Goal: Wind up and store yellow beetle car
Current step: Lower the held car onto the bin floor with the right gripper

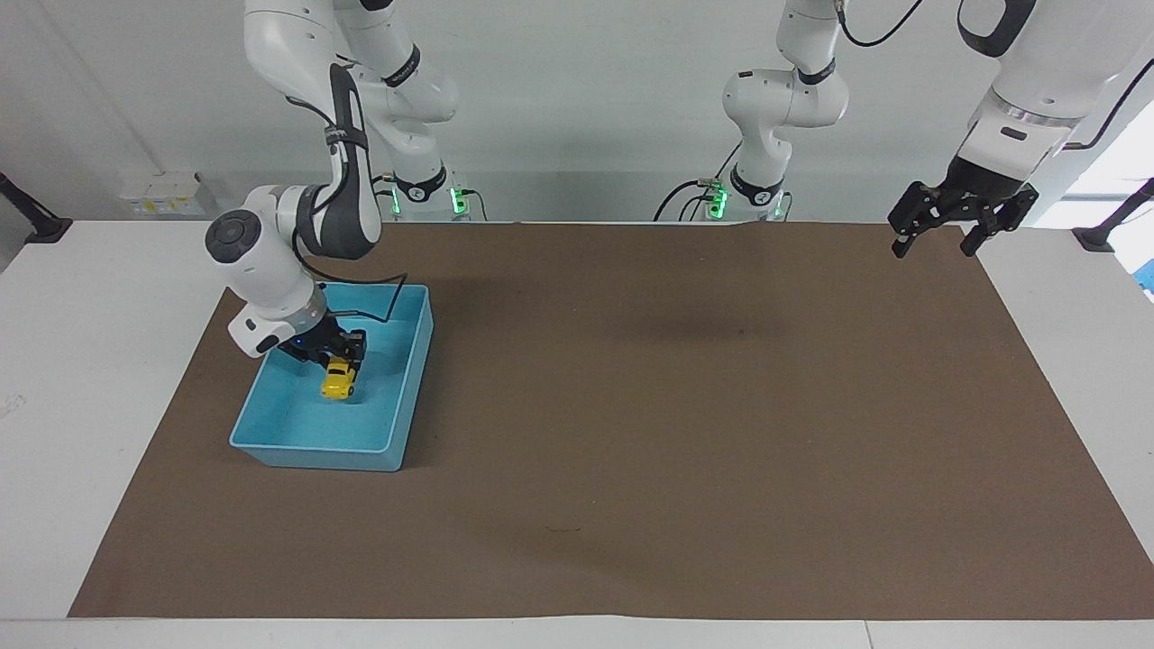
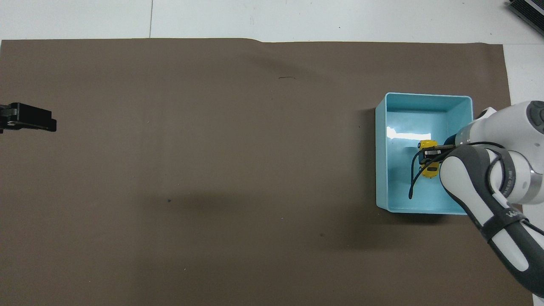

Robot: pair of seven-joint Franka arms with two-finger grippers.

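Car [image 1: 338, 382] — in right pincer [image 1: 341, 362]

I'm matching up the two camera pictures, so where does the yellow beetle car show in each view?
Facing view: the yellow beetle car is at the picture's left, over the blue tray, held by the right gripper.
Overhead view: the car is at the picture's right, again over the tray, in the right gripper.
Shared landmark: the blue tray, at the right arm's end of the table.
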